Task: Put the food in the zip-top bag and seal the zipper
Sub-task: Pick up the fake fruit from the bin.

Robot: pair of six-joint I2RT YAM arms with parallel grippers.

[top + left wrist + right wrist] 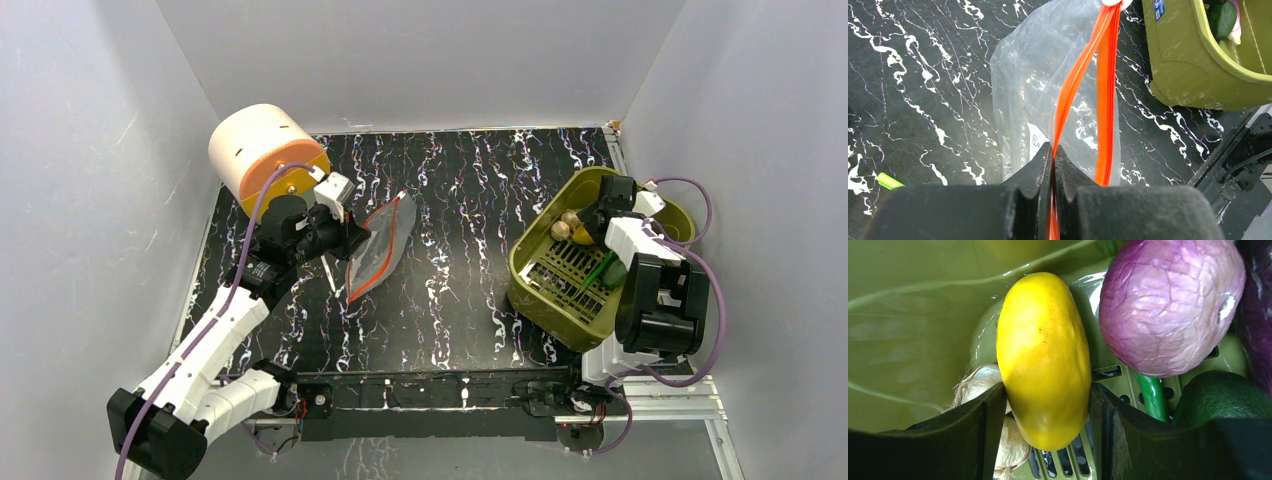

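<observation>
The clear zip-top bag (383, 245) lies left of centre, and my left gripper (1054, 150) is shut on one lip of its orange-red zipper (1075, 75). The other lip stands apart, so the mouth gapes. In the basket, my right gripper (1048, 405) has both fingers pressed against the sides of the yellow lemon-like food (1045, 355). Beside it lie a pink-purple round piece (1168, 305), a beige garlic-like lump (978, 385), a green stem (1150, 395) and a dark green piece (1223, 395). The dark purple eggplant (1258, 315) shows at the right edge.
The olive-green slotted basket (530, 290) stands at the right with the right arm reaching down into it. A cream and orange cylinder (265, 155) sits at the back left, just behind the left gripper (352, 238). A small yellow-green bit (888, 180) lies on the black marbled table.
</observation>
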